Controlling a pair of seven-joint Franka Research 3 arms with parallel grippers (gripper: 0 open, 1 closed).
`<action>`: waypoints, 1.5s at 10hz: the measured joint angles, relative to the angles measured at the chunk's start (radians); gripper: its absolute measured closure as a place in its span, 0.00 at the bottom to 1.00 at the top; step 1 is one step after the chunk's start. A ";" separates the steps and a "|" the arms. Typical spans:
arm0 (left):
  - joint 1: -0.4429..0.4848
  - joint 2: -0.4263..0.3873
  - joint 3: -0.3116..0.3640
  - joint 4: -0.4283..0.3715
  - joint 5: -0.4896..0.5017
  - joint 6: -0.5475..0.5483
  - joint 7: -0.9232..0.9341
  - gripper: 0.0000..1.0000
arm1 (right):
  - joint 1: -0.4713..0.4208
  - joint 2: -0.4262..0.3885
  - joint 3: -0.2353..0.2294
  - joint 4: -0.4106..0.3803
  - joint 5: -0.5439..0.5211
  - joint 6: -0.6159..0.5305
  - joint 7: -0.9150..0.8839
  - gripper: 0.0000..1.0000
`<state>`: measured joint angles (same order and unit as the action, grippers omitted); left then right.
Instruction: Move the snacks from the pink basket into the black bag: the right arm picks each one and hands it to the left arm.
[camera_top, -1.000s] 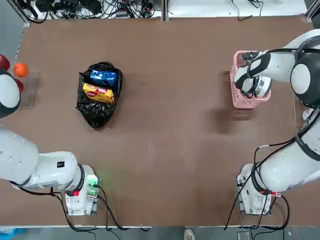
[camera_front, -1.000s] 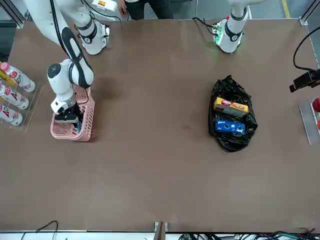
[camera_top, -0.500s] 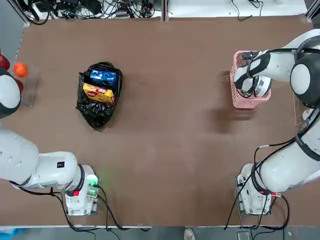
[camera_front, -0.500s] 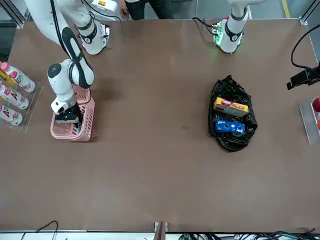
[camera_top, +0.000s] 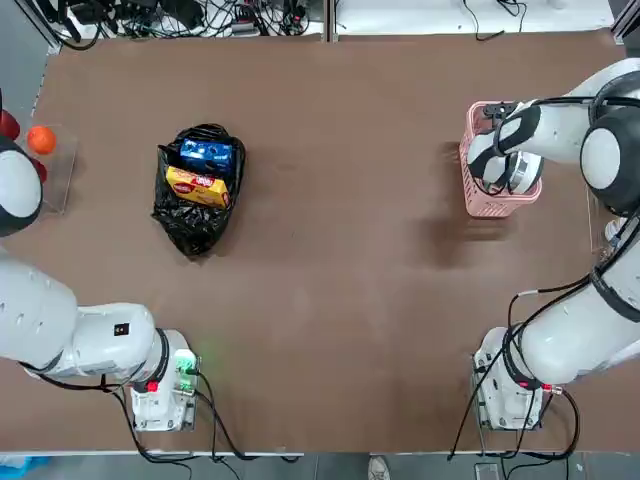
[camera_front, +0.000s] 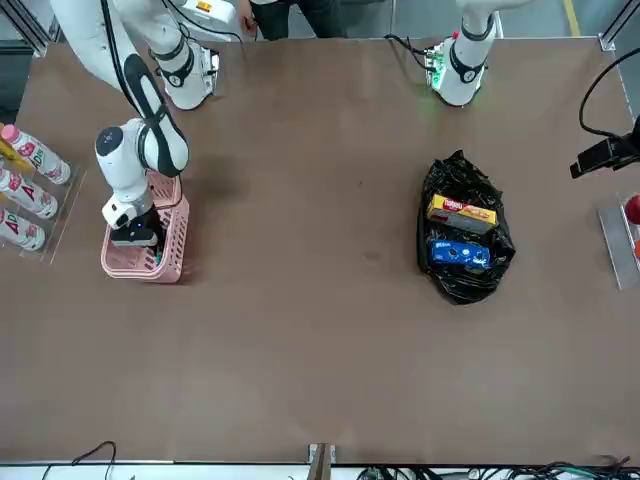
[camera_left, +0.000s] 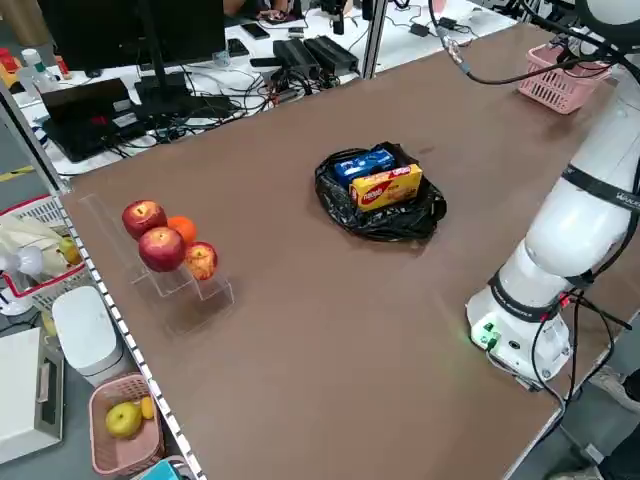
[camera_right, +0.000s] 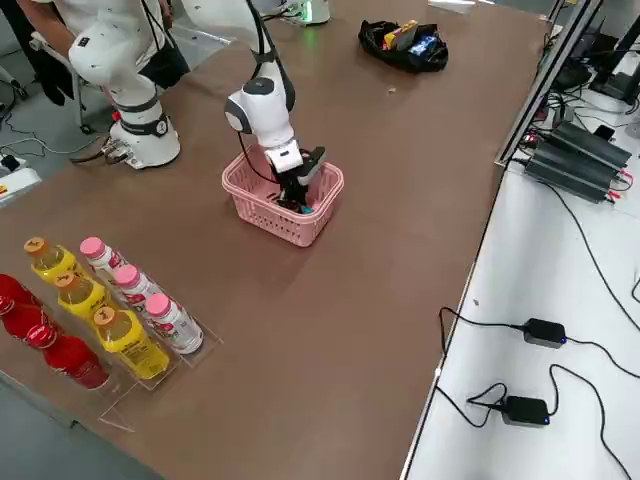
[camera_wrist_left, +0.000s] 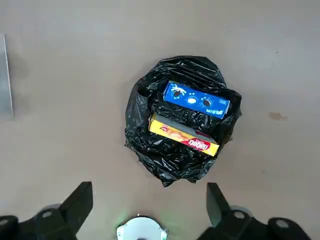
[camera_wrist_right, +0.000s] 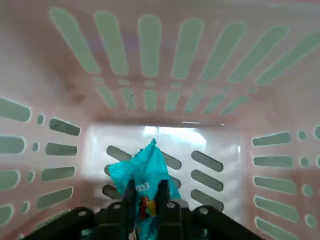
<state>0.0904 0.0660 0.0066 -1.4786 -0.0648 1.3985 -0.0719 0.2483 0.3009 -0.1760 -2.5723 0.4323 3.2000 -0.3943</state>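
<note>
My right gripper (camera_wrist_right: 146, 192) is down inside the pink basket (camera_wrist_right: 150, 60), shut on a teal snack packet (camera_wrist_right: 145, 175) that stands up between its fingers. From overhead the right wrist (camera_top: 505, 165) covers most of the basket (camera_top: 470, 190). Across the table lies the black bag (camera_top: 190, 225), holding a blue packet (camera_top: 206, 153) and a yellow packet with red print (camera_top: 197, 186). My left gripper (camera_wrist_left: 148, 192) hangs open high above the bag (camera_wrist_left: 165, 160), holding nothing.
Bottles in a clear rack (camera_right: 120, 310) stand at the table edge beyond the basket (camera_right: 260, 205). Red and orange fruits (camera_left: 165, 245) sit on a clear stand near the left arm. Bare brown table lies between basket and bag.
The right wrist stays in the basket with hardly any shift. In the front view the left gripper has crept slightly toward the table's middle.
</note>
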 joint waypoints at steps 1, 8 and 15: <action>0.001 0.000 0.000 0.001 0.000 0.000 0.000 0.00 | 0.000 0.000 0.000 0.000 0.000 0.000 0.000 0.79; 0.007 0.000 0.000 0.004 0.000 -0.012 0.000 0.00 | 0.002 -0.001 -0.001 0.007 0.000 -0.019 -0.034 0.81; 0.008 0.000 0.002 0.005 -0.036 -0.016 -0.002 0.00 | 0.002 -0.032 -0.020 0.048 0.000 -0.190 -0.087 0.81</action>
<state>0.0988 0.0659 0.0084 -1.4739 -0.1011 1.3822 -0.0735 0.2498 0.2689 -0.1961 -2.5242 0.4321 3.0105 -0.4809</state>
